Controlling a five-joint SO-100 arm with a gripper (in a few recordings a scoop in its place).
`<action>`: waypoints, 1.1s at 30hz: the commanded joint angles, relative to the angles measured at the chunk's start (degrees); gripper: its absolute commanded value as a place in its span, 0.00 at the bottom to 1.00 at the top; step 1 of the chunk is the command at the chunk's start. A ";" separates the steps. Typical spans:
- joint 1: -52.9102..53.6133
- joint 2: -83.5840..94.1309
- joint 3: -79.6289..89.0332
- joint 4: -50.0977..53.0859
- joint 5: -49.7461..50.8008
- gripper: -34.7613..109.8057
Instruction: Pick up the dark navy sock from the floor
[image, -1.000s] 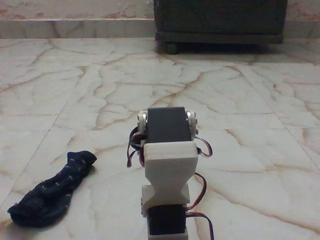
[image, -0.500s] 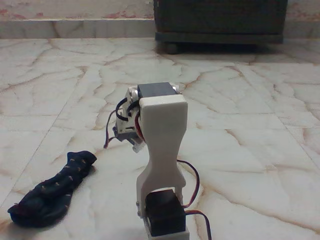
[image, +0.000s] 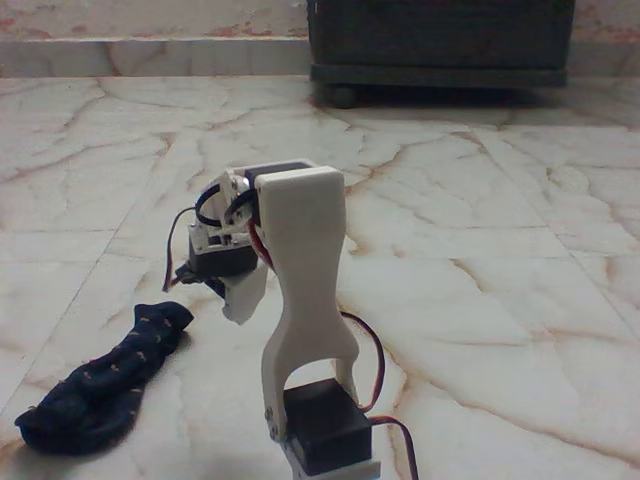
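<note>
The dark navy sock (image: 100, 385) lies on the floor (image: 480, 250) near the lower left corner, slanting up toward the hand (image: 240, 298). I cannot tell if the hand is open.

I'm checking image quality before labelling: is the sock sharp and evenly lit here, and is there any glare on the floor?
In the fixed view the picture is soft and grainy; the sock reads as a dark shape with faint dots. The floor has a mild sheen with no blown-out glare. The dark cabinet at the back is underexposed.
</note>
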 joint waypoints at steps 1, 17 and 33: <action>-3.25 -0.97 -3.08 -0.18 2.02 0.31; -19.34 -21.09 -24.43 4.57 14.06 0.33; -25.49 -37.88 -38.14 8.61 31.03 0.33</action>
